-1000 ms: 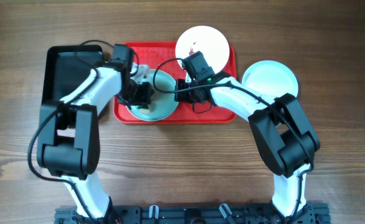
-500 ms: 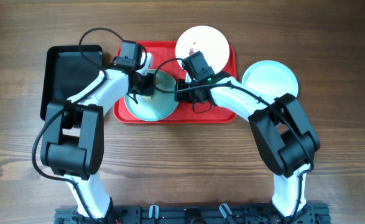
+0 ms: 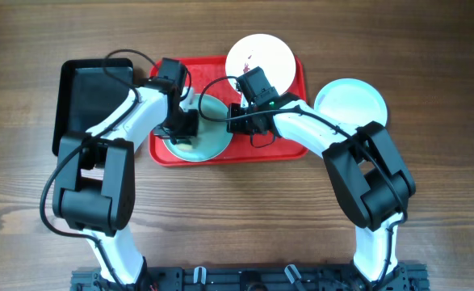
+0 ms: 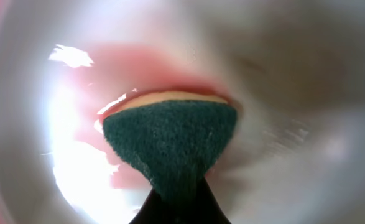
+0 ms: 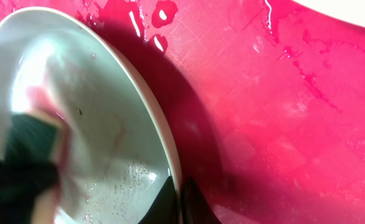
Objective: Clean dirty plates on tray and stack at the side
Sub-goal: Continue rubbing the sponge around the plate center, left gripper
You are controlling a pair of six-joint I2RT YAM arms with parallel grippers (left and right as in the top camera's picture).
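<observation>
A pale greenish plate (image 3: 208,139) lies tilted on the left of the red tray (image 3: 208,69). My left gripper (image 3: 182,129) is shut on a green sponge (image 4: 170,140) and presses it onto the wet plate face (image 4: 294,93). My right gripper (image 3: 235,113) is shut on that plate's right rim (image 5: 163,140) and holds it raised off the tray (image 5: 281,124); the sponge (image 5: 30,146) shows at the plate's near side. A white plate (image 3: 261,56) with reddish-brown smears sits at the tray's far edge. A third pale plate (image 3: 350,101) lies on the table, right of the tray.
A black rectangular tray (image 3: 87,97) lies left of the red tray, under the left arm. Water drops and puddles (image 5: 160,12) lie on the red tray. Bare wooden table (image 3: 237,210) lies in front of the tray.
My left gripper moved the sponge towards the far side of the plate, then back towards the near side. The right gripper has kept its hold on the rim.
</observation>
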